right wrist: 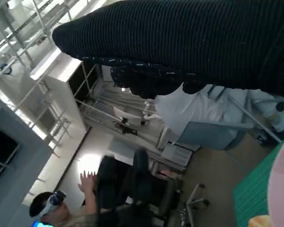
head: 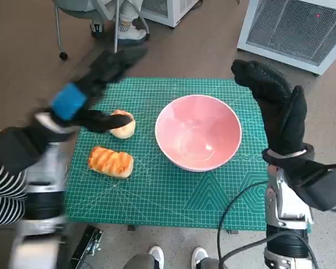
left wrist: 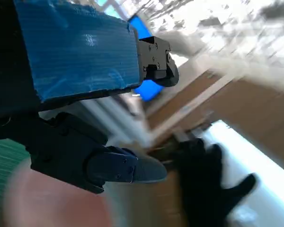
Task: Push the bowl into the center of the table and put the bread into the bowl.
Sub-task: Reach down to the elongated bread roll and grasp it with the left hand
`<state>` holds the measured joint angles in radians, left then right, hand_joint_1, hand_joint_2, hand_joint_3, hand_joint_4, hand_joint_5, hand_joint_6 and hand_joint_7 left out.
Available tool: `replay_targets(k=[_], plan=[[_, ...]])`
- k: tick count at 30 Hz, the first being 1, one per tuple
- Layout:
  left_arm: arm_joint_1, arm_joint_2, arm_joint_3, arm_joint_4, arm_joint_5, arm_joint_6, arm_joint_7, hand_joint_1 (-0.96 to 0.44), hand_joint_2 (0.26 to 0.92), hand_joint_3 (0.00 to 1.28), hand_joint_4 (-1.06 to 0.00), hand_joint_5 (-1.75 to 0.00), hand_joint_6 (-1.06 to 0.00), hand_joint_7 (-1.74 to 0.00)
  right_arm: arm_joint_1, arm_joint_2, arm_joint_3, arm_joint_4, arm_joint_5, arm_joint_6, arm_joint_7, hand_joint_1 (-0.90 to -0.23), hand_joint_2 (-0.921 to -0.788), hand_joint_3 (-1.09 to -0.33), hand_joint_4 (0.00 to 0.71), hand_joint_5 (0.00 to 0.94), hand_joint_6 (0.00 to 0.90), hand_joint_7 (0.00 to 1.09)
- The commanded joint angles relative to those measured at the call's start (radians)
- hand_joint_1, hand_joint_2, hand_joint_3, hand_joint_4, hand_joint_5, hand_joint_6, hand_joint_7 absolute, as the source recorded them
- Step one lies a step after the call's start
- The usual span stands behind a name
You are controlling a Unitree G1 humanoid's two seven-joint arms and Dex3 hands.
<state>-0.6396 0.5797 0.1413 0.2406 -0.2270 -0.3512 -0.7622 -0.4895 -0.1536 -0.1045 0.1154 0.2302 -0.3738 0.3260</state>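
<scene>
Two hands (head: 92, 92) (head: 274, 101) raised; one bowl (head: 198, 131); two breads (head: 110, 161) (head: 123, 124).

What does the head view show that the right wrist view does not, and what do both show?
Only the head view shows the whole green mat, the striped bread, the round bread and the left hand. Only the right wrist view shows a person wearing a headset, hand raised, and the ceiling. Both show the right hand, held up and holding nothing, and the pink bowl, which in the wrist view is only an edge.
</scene>
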Motion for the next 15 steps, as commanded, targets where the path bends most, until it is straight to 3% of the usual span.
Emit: replay_targets(k=[1,6,15], plan=[[0.026,0.098,-0.002,-0.058,0.004,0.028,-0.077,-0.47,0.796,0.12,-0.13,-0.03,0.0,-0.48,0.024,-0.003,-0.002,-0.01,0.002,0.025,-0.005,-0.707,-0.921,-0.668,0.197,0.006,0.188,0.34],[0.067,0.184,-0.01,-0.107,0.001,0.097,-0.143,-0.4,0.784,0.08,-0.14,-0.02,-0.03,-0.49,0.022,0.004,-0.002,-0.015,0.004,0.037,-0.013,-0.715,-0.921,-0.666,0.198,0.005,0.186,0.35],[0.142,0.263,-0.032,-0.184,0.051,0.152,-0.18,-0.32,0.802,0.01,-0.16,0.0,-0.21,-0.22,0.018,0.014,-0.004,-0.016,0.01,0.049,-0.021,-0.721,-0.921,-0.666,0.199,0.005,0.181,0.35]])
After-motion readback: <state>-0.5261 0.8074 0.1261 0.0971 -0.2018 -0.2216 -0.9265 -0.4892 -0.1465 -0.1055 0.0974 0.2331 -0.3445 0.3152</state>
